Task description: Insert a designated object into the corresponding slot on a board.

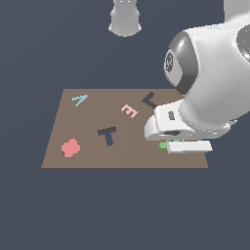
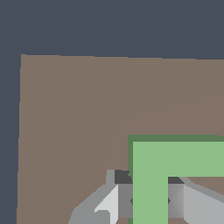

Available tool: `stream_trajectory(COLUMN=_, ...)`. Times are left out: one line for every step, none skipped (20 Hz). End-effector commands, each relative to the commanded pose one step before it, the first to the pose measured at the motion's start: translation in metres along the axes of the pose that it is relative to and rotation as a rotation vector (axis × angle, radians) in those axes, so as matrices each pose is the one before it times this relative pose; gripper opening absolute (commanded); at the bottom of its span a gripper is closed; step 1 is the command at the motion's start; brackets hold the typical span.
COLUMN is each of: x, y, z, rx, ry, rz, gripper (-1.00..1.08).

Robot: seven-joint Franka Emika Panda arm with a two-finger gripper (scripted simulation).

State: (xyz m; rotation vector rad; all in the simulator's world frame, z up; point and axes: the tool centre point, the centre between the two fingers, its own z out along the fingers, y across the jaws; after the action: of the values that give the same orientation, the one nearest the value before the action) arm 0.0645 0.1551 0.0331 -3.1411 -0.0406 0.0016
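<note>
The bright green L block (image 2: 175,159) lies at the board's near corner on the exterior view's right, with only a sliver showing under the hand (image 1: 162,145). My gripper (image 2: 150,197) is down over it, and its grey fingers (image 2: 124,199) press both sides of one leg of the L. In the exterior view the gripper (image 1: 168,145) is mostly hidden by the white hand. The dark L-shaped slot (image 1: 149,100) is at the board's far edge, empty, well apart from the block. The brown board (image 1: 88,158) lies flat.
On the board are a dark navy T (image 1: 107,135), a pink E (image 1: 129,111), a teal A (image 1: 79,99) and a red flower shape (image 1: 71,147). The board's corner and edges (image 2: 21,131) show in the wrist view. A grey robot base (image 1: 125,19) stands behind.
</note>
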Motion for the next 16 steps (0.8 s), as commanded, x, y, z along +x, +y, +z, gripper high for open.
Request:
stream_trajectory(x=0.00012, y=0.00315, z=-0.00041, rx=0.00003, ry=0.00058, rz=0.03504, gripper=-1.0)
stream_trajectory(x=-0.00004, y=0.00154, z=-0.00007, rx=0.00001, ry=0.00005, rz=0.01789, gripper=-1.0)
stream_trajectory(x=-0.00004, y=0.00168, z=-0.00008, rx=0.00002, ry=0.00005, rz=0.01958, gripper=-1.0)
stream_trajectory(x=-0.00005, y=0.00183, z=-0.00009, rx=0.00002, ry=0.00006, rz=0.02128, gripper=-1.0)
stream_trajectory(x=-0.00005, y=0.00197, z=-0.00009, rx=0.00002, ry=0.00006, rz=0.02298, gripper=-1.0)
stream_trajectory(x=-0.00006, y=0.00212, z=-0.0001, rx=0.00002, ry=0.00006, rz=0.02468, gripper=-1.0)
stream_trajectory(x=-0.00007, y=0.00227, z=-0.00011, rx=0.00002, ry=0.00007, rz=0.02637, gripper=-1.0)
stream_trajectory(x=-0.00007, y=0.00242, z=-0.00011, rx=0.00002, ry=0.00007, rz=0.02806, gripper=-1.0)
stream_trajectory(x=-0.00008, y=0.00256, z=-0.00012, rx=0.00002, ry=0.00008, rz=0.02975, gripper=-1.0)
stream_trajectory(x=-0.00009, y=0.00271, z=-0.00012, rx=0.00003, ry=0.00008, rz=0.03144, gripper=-1.0)
stream_trajectory(x=-0.0001, y=0.00286, z=-0.00013, rx=0.00003, ry=0.00008, rz=0.03312, gripper=-1.0)
stream_trajectory(x=-0.00011, y=0.00301, z=-0.00014, rx=0.00003, ry=0.00009, rz=0.0348, gripper=-1.0)
stream_trajectory(x=-0.00011, y=0.00316, z=-0.00014, rx=0.00003, ry=0.00009, rz=0.03647, gripper=-1.0)
stream_trajectory(x=-0.00012, y=0.0033, z=-0.00015, rx=0.00003, ry=0.00009, rz=0.03814, gripper=-1.0)
stream_trajectory(x=-0.00013, y=0.00345, z=-0.00016, rx=0.00003, ry=0.0001, rz=0.03979, gripper=-1.0)
stream_trajectory(x=-0.00014, y=0.0036, z=-0.00016, rx=0.00004, ry=0.0001, rz=0.04145, gripper=-1.0)
